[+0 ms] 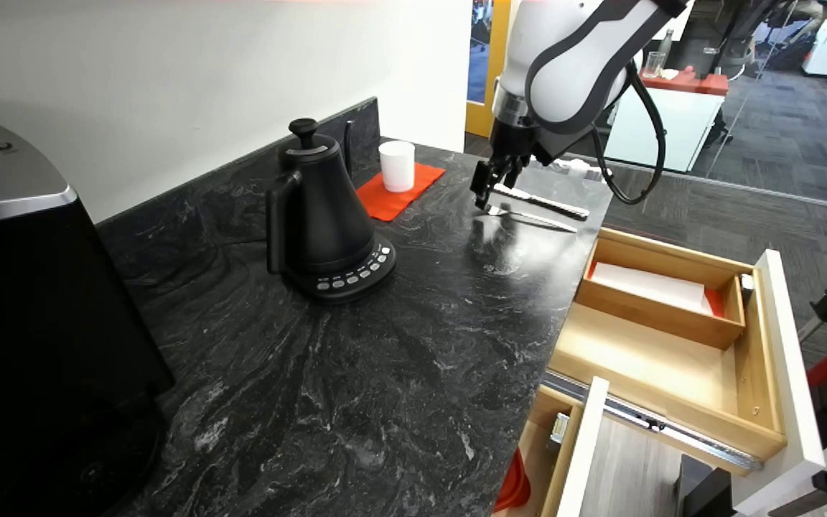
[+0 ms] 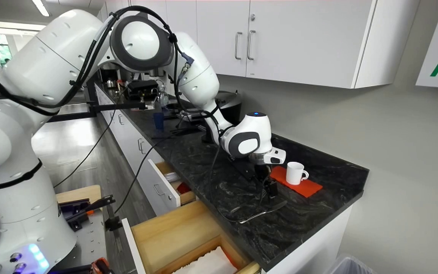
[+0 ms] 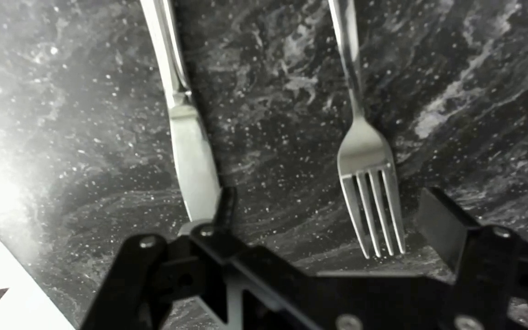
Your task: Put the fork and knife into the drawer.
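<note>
The black two-fingered claw point(image 3: 328, 215) hangs low over the dark, pale-veined stone table point(image 1: 413, 373), its fingers standing well apart. In the wrist view the slim silver-grey metal fork point(image 3: 365, 146) lies flat with its four prongs between those fingers, nearer to one than to the other. Just beside it lies the slim silver-grey metal knife point(image 3: 194, 160), the end of its blade at the opposite finger (which hides part of it there). Below the claw's level, past the table edge, the shallow rectangular light-wood drawer point(image 1: 650, 352) stands open. Near the claw, an upright white mug point(image 2: 294, 173) with a handle sits on a red cloth point(image 2: 308, 188); well apart from it, a tapered black kettle point(image 1: 331, 208).
</note>
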